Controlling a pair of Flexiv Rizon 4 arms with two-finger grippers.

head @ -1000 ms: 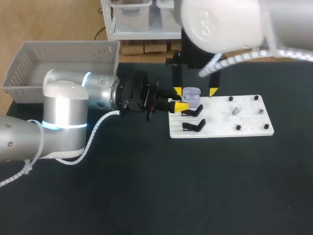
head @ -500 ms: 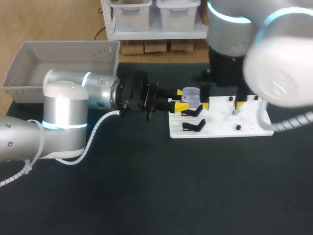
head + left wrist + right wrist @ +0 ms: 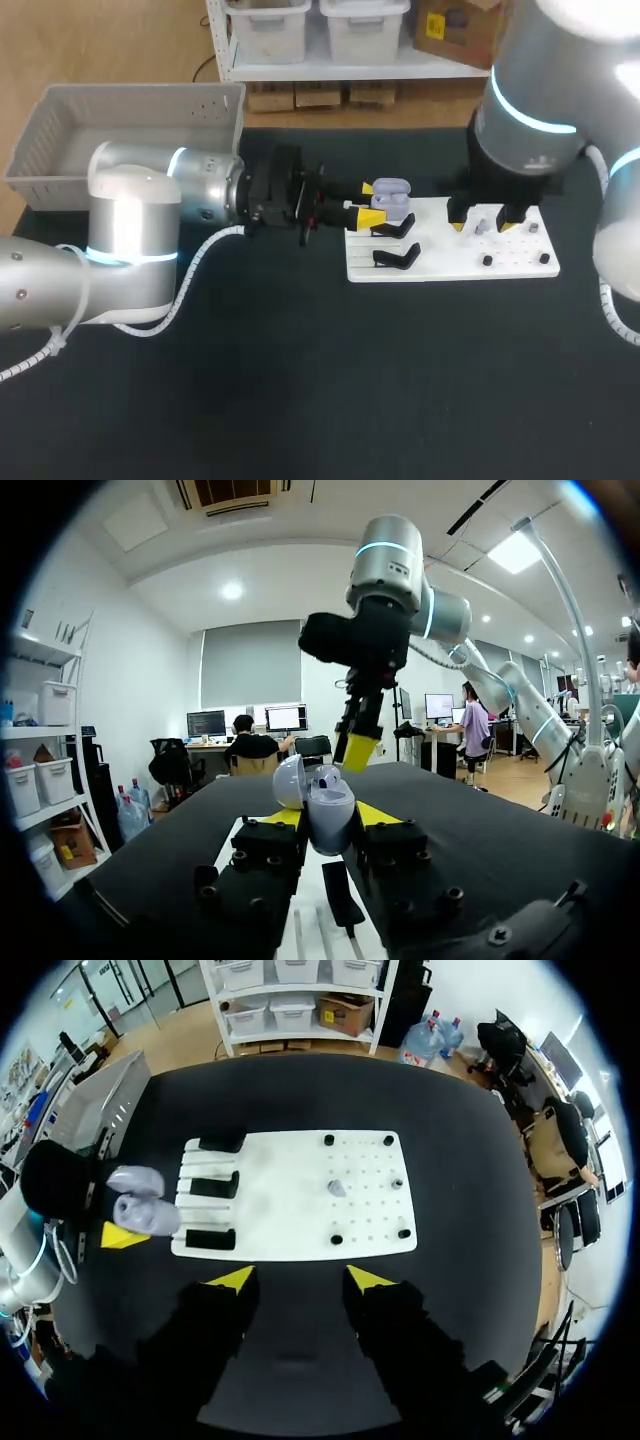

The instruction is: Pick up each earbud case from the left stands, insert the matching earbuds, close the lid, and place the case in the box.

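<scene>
One case [image 3: 390,195] in left pincer [image 3: 328,816] — one earbud [image 3: 337,1189] on board [image 3: 290,1215].

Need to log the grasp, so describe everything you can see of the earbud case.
The case is a small, rounded, pale lavender-grey shell, glossy like plastic. Its lid is hinged open and tipped to one side. It is held upright in the left tool, with a yellow tip pressing on each side, at the left edge of the white board. Whether it touches a stand cannot be told.
</scene>
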